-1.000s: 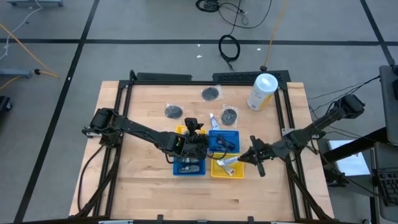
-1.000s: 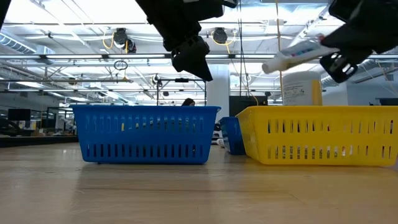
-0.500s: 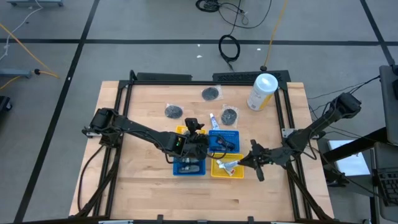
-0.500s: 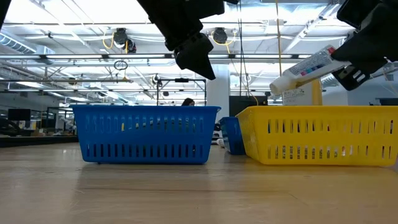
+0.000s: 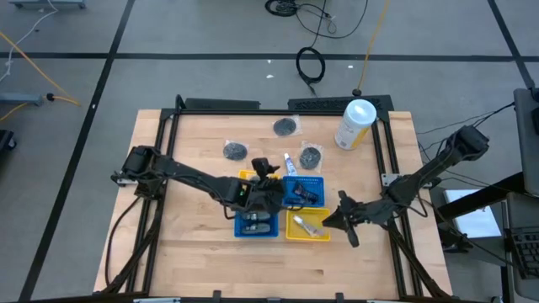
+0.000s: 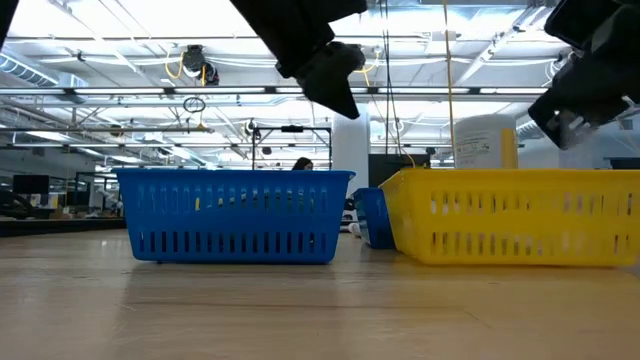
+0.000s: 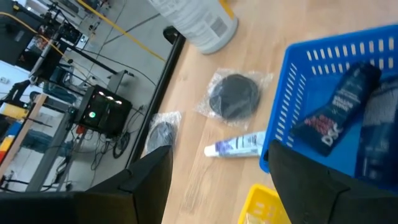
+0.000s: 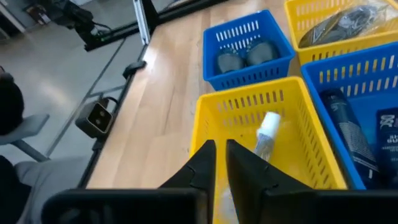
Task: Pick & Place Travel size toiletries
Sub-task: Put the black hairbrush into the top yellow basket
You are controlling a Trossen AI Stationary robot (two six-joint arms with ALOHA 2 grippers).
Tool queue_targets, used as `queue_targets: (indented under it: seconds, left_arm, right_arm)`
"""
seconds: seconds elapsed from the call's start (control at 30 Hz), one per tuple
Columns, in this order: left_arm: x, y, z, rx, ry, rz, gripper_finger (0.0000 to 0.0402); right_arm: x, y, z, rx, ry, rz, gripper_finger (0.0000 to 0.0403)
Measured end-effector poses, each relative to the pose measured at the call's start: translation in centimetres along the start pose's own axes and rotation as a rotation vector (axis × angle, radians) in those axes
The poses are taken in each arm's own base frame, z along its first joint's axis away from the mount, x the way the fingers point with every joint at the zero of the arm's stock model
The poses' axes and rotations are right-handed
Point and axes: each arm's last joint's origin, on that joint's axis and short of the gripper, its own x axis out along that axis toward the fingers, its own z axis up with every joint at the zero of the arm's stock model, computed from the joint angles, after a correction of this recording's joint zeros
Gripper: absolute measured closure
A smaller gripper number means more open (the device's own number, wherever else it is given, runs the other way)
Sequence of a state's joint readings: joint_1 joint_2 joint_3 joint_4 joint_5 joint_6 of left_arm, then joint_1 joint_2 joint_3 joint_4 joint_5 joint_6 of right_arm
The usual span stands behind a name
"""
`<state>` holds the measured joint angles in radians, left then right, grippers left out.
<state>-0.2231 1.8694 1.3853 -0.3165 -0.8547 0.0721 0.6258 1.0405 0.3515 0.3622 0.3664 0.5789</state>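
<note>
Right claw (image 8: pixel 220 163), lower centre of its wrist view: fingers nearly together, a thin gap between, holding nothing; it hangs over the near yellow tray (image 8: pixel 211 109), where a white tube (image 8: pixel 267 132) lies, presumably sorted there by kind. Left claw (image 5: pixel 268 171), centre of the high view over the trays: fingers wide, holding nothing, apparently placed to reach the loose tube (image 7: pixel 239 145) and round grey packets (image 7: pixel 234 95) on the desk (image 5: pixel 194 261). Tray contents are screened in the low view, and bottle labels are unreadable.

1 camera is looking straight down, 1 level at tabletop, 2 riding wrists; all but the left wrist one are sharing the near yellow tray (image 5: pixel 307 225) (image 6: pixel 510 215) (image 8: pixel 249 118).
</note>
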Motion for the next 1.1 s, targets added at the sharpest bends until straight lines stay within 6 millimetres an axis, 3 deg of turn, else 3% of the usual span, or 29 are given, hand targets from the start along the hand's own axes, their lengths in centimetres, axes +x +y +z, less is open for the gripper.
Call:
queue_targets:
  seconds: [0.2, 0.43, 0.73, 0.93, 1.1]
  left_arm:
    - [0.4, 0.4, 0.3, -0.036, -0.017, 0.012, 0.0146]
    - [0.8, 0.8, 0.2, -0.071, -0.009, 0.020, 0.0147]
    - [0.8, 0.7, 0.2, -0.068, -0.008, 0.017, 0.0147]
    - [0.8, 0.6, 0.2, -0.067, -0.010, -0.025, 0.0146]
    - [0.8, 0.6, 0.2, -0.066, -0.010, -0.027, 0.0146]
  right_arm:
    - [0.8, -0.4, -0.2, -0.021, 0.004, -0.035, 0.0321]
    - [0.8, -0.8, 1.7, -0.031, -0.134, -0.022, 0.0278]
    - [1.2, -3.7, 3.6, -0.058, -0.194, -0.176, 0.0274]
    - [1.6, -5.0, 6.6, -0.172, -0.084, -0.344, 0.0274]
    - [1.2, -7.1, 8.7, -0.100, -0.027, -0.484, 0.0273]
